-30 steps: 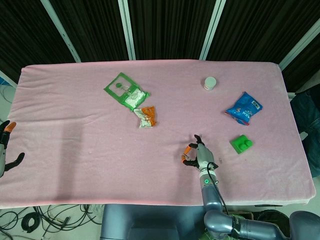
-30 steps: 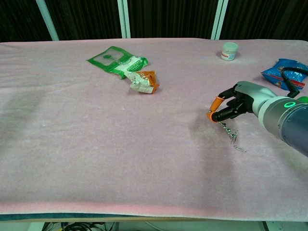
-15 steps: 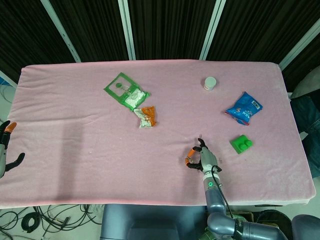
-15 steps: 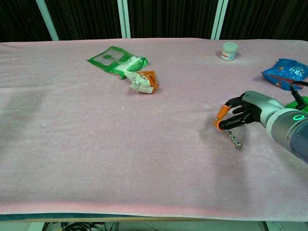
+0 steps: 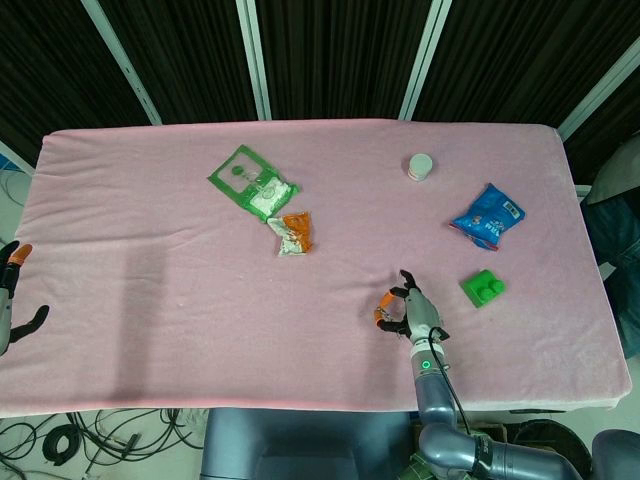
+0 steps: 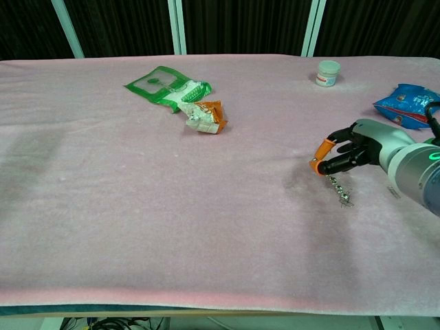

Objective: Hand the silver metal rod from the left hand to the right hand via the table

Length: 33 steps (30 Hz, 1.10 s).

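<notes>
- Fingers [image 6: 328,146] of the right hand [image 6: 349,152] curl in, orange-tipped, pinching the upper end of one silver metal rod [image 6: 338,191].
- Rod: a thin, knobbly, chain-like silver piece that slants down from the fingertips, its lower end touching the pink tablecloth [image 5: 150,220] just beside the hand.
- Left hand [image 5: 10,300] sits off the table's left edge, fingers apart, grasping nothing.
- One green toy block [image 5: 482,289] lies near the right hand; one blue snack bag [image 5: 487,216] and one white jar [image 5: 420,166] lie beyond it.
- Two packets touch to the left: a green-and-white packet [image 5: 251,181] and an orange-and-white packet [image 5: 294,233].
- Nothing stands between hand and rod.
</notes>
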Motion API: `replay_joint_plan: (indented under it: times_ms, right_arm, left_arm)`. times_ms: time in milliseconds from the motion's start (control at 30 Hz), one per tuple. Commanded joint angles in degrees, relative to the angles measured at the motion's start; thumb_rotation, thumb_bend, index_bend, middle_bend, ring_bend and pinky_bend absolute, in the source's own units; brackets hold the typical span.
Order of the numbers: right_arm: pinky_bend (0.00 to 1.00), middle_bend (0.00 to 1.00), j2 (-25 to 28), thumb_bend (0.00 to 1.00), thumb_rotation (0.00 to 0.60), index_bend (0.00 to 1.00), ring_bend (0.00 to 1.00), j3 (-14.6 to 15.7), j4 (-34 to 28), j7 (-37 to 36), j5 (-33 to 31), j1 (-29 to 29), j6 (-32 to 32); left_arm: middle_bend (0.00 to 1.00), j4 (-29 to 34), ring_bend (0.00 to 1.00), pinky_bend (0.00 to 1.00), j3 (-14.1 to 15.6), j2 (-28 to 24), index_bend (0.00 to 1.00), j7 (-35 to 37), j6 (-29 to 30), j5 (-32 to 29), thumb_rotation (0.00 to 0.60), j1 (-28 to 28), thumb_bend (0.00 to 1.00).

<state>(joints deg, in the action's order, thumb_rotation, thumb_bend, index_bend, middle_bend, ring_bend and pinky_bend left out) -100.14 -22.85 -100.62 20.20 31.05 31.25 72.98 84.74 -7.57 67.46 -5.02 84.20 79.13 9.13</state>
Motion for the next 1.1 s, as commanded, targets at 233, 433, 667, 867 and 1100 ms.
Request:
replay_joint_plan:
  times_ms: [233, 433, 667, 867, 1100]
  right_arm:
    - [0.21, 0.02, 2.0, 0.37, 0.6, 0.59, 0.09, -2.6, 1.0, 1.2, -1.7, 1.5, -0.6]
    - [0.21, 0.02, 0.4, 0.37, 0.6, 0.59, 0.09, -6.1, 9.2, 2.6, -5.5, 6.0, -4.7]
    - [0.21, 0.02, -2.5, 0.37, 0.6, 0.59, 0.09, -9.4, 19.9, 3.0, -8.5, 11.6, -9.3]
    - [0.21, 0.02, -4.5, 0.37, 0.6, 0.59, 0.09, -11.9, 26.2, 2.5, -10.1, 15.7, -12.4]
    - [0.21, 0.02, -7.0, 0.37, 0.6, 0.59, 0.09, -12.7, 33.5, 2.0, -12.0, 19.0, -15.4]
  left_arm:
    - [0.06, 0.2, 0.0, 0.0, 0.0, 0.0, 0.13, 0.0, 0.4, 0.2, 0.6, -0.1, 0.24]
    - [0.06, 0.3, 0.0, 0.0, -0.1, 0.0, 0.13, -0.3, 0.8, 0.2, 0.6, -0.2, 0.24]
    - [0.06, -0.2, 0.0, 0.0, -0.5, 0.4, 0.13, -0.9, 0.4, -0.7, 0.6, -0.1, 0.24]
    - [0.06, -0.5, 0.0, 0.0, -1.0, 0.6, 0.13, -1.5, 0.1, -1.6, 0.6, 0.0, 0.24]
    - [0.06, -0.5, 0.0, 0.0, -1.1, 0.7, 0.13, -1.8, 0.6, -1.8, 0.6, -0.2, 0.24]
